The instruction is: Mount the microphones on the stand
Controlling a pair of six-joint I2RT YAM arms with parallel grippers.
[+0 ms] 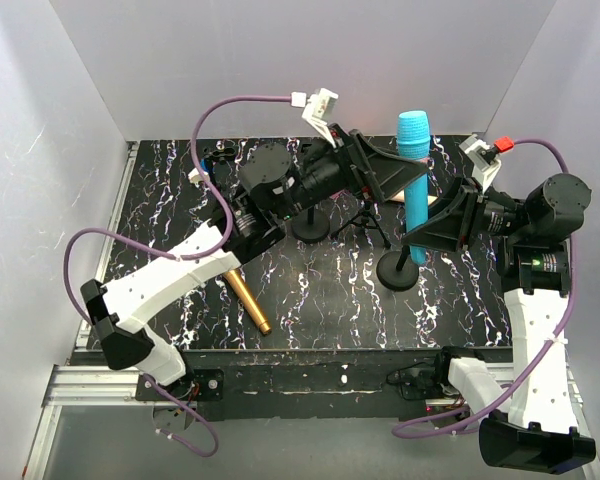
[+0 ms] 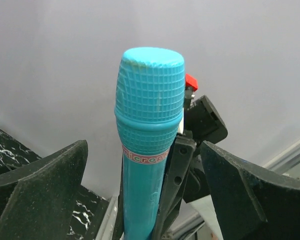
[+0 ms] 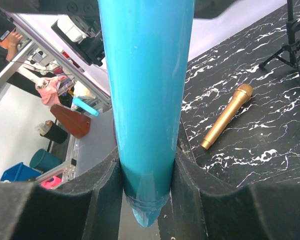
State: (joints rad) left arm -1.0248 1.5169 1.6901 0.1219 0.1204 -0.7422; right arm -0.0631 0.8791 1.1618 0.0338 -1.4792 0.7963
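A cyan-blue microphone (image 1: 413, 190) stands nearly upright over the back right of the table, its mesh head (image 2: 150, 85) on top. My right gripper (image 3: 146, 185) is shut on its lower end, and the tapered tip pokes out below the fingers. My left gripper (image 2: 145, 200) is open, one finger (image 2: 40, 190) on each side of the shaft without touching it. Right under the microphone is a black stand with a round base (image 1: 398, 270). On the table at front left lies a gold microphone (image 1: 248, 298), also seen in the right wrist view (image 3: 225, 117).
A second round-based stand (image 1: 310, 228) and a small black tripod (image 1: 365, 222) stand mid-table behind the left arm. White walls close in the back and both sides. The table's near edge is a black rail (image 1: 320, 375).
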